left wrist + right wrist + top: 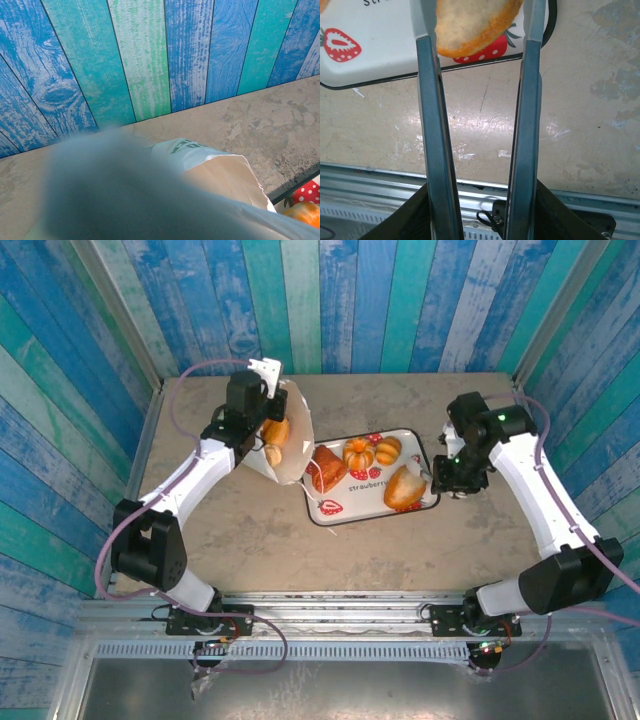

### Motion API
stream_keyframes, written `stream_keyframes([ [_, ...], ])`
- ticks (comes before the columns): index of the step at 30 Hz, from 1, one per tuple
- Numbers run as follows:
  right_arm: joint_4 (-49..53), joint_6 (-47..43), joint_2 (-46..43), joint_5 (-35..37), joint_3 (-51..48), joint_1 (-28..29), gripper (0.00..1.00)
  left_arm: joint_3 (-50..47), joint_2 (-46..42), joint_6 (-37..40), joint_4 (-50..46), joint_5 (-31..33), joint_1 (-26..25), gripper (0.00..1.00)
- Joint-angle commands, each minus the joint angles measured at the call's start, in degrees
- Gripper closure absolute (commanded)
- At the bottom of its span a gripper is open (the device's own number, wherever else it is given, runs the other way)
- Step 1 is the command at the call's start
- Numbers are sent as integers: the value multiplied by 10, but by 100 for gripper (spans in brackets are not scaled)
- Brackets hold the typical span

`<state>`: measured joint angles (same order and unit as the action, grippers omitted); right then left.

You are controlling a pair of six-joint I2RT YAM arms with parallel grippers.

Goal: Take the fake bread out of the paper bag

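The white paper bag lies tipped over, its mouth facing the strawberry-print tray. My left gripper is shut on the bag's far end. Two pieces of fake bread show inside the mouth, one orange and one pale. In the left wrist view the bag sits behind and to the right of a blurred dark mass. A pale round bread rests at the tray's near right corner. My right gripper is partly open above this bread, and neither finger touches it.
On the tray lie a reddish-brown loaf, a pumpkin-shaped orange bun and a small orange roll. Blue plank walls enclose the table on three sides. A metal rail runs along the near edge.
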<state>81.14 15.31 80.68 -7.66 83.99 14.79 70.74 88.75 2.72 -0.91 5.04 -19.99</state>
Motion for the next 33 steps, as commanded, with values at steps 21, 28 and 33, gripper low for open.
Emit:
stream_keyframes([
  [21,-210,119,27,-179,93,225,62,-7,-35,6,18,-11,1,100],
  [28,-266,110,116,-169,119,255,62,-8,-36,21,19,-25,1,100],
  [33,-296,108,169,-177,137,262,62,-21,-46,35,19,-33,1,100],
])
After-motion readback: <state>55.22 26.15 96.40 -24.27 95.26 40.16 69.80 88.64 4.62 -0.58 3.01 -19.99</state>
